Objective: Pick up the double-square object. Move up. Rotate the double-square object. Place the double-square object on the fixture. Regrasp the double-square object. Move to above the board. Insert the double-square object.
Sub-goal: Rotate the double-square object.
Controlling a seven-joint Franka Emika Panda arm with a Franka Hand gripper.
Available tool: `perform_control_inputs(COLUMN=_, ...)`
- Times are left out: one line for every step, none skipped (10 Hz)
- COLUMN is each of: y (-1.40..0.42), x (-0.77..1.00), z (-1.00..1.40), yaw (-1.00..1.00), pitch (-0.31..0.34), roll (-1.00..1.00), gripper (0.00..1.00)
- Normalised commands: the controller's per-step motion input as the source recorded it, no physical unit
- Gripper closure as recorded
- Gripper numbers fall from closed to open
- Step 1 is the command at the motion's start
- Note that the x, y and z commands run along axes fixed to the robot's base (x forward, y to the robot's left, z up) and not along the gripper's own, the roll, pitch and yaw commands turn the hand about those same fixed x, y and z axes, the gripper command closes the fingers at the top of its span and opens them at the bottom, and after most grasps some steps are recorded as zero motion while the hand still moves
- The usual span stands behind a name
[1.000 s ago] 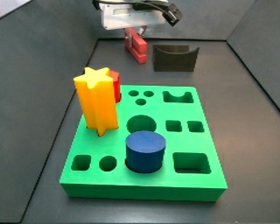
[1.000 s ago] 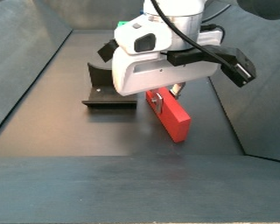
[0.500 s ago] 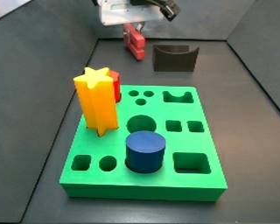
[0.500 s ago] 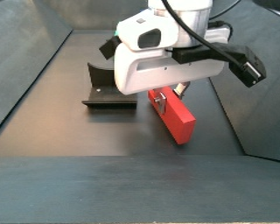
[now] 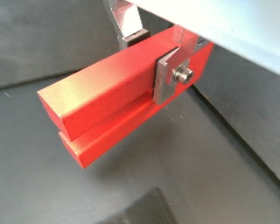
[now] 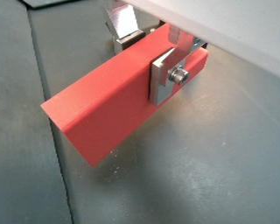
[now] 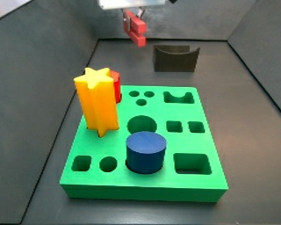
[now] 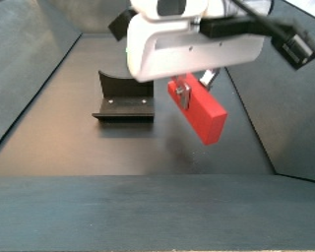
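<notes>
The gripper [image 7: 137, 9] is shut on the double-square object [image 7: 137, 29], a long flat red block, and holds it in the air at the far end of the floor, beside the fixture [image 7: 175, 58]. In a side view the red block [image 8: 200, 110] hangs tilted below the gripper [image 8: 187, 89], to the right of the dark fixture [image 8: 123, 98]. Both wrist views show silver fingers [image 5: 166, 74] [image 6: 166, 74] clamped across the block [image 5: 101, 109] [image 6: 101, 114] near one end, with the gripper [image 5: 149, 54] [image 6: 149, 54] round it. The green board [image 7: 143, 187] lies nearer the camera.
A yellow star prism [image 7: 96, 101] and a blue cylinder [image 7: 144, 152] stand in the board, with a red piece [image 7: 115, 86] behind the star. Dark walls close in the floor on both sides.
The gripper has risen with the red block, lifting it off the floor and higher above it. The board and fixture have not moved.
</notes>
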Motion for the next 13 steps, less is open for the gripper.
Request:
perform_control_inputs(y=-0.63, x=-0.45, z=0.75, yaw=0.00, pitch=-0.004, roll=0.01, gripper=1.00)
perform_control_inputs(y=-0.45, x=-0.34, z=0.62, yaw=0.02, pitch=-0.032, roll=0.07, gripper=1.00)
perform_control_inputs(y=-0.21, x=-0.17, z=0.47, yaw=0.03, pitch=-0.003, roll=0.12, gripper=1.00)
perform_control_inputs(y=-0.12, x=-0.09, z=0.32, yaw=0.03, pitch=0.042, roll=0.12, gripper=1.00)
perform_control_inputs(y=-0.08, x=-0.04, z=0.17, yaw=0.03, pitch=0.069, roll=0.11, gripper=1.00)
perform_control_inputs(y=0.00, x=0.00, z=0.00, yaw=-1.00, pitch=0.000, roll=0.00, gripper=1.00)
perform_control_inputs(y=0.01, x=0.01, z=-0.02, yaw=-1.00, pitch=-0.001, roll=0.00, gripper=1.00)
perform_control_inputs(y=0.03, x=0.01, z=-0.02, yaw=-1.00, pitch=-0.002, roll=0.00, gripper=1.00)
perform_control_inputs(y=0.03, x=0.01, z=-0.02, yaw=-1.00, pitch=-0.002, roll=0.00, gripper=1.00)
perform_control_inputs(y=0.02, x=0.01, z=-0.02, yaw=-1.00, pitch=-0.002, roll=0.00, gripper=1.00)
perform_control_inputs(y=0.02, x=0.01, z=-0.02, yaw=-1.00, pitch=-0.002, roll=0.00, gripper=1.00)
perform_control_inputs(y=0.02, x=0.01, z=-0.02, yaw=-1.00, pitch=-0.002, roll=0.00, gripper=1.00)
perform_control_inputs(y=0.02, x=0.01, z=-0.02, yaw=-1.00, pitch=-0.002, roll=0.00, gripper=1.00)
